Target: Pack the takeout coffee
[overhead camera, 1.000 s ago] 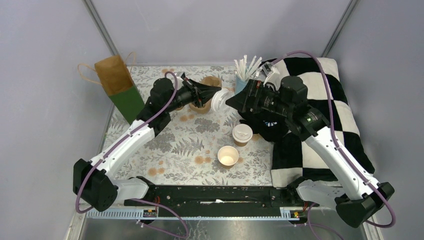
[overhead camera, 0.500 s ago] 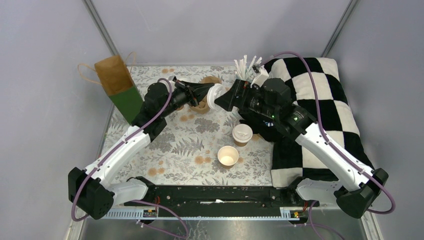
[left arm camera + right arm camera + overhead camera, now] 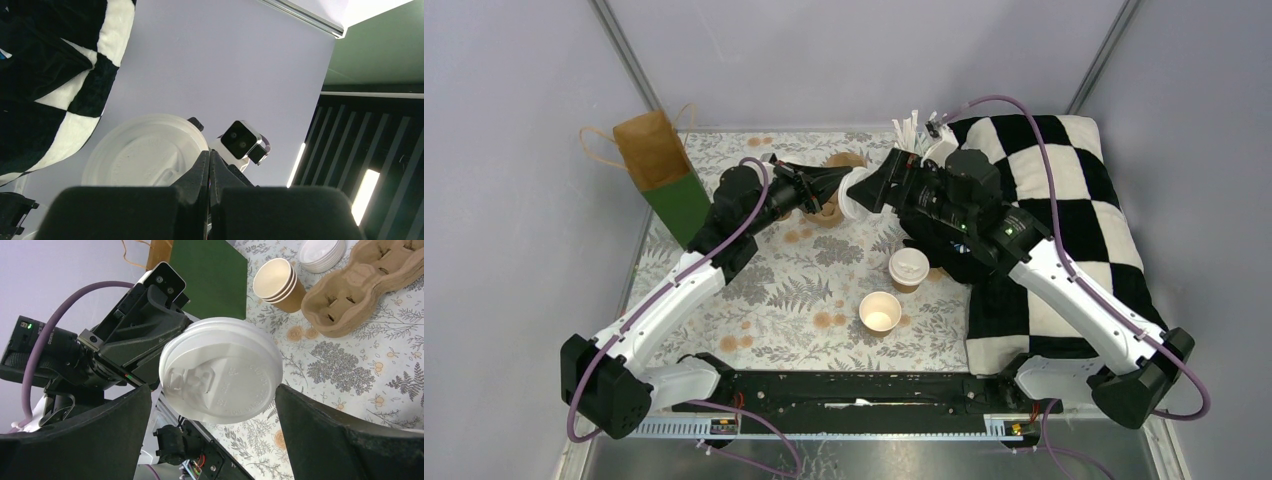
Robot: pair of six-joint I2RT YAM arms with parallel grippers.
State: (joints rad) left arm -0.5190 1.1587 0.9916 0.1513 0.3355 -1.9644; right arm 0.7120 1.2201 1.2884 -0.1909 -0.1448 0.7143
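A white lid [image 3: 220, 375] is held in the air over the far part of the table [image 3: 774, 290].
The left gripper [image 3: 209, 162] is pinched tight on the lid's rim. The right gripper [image 3: 876, 188] faces the lid with its jaws spread wide, 1 on each side; whether they touch it cannot be told. Nearer on the table stand 2 paper cups, a capped cup [image 3: 908, 266] and just beside it an open cup [image 3: 880, 312], both close to the checked blanket [image 3: 1064, 190].

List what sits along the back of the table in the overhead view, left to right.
paper bag → white lid, held up between the two arms → straws → checkered cloth
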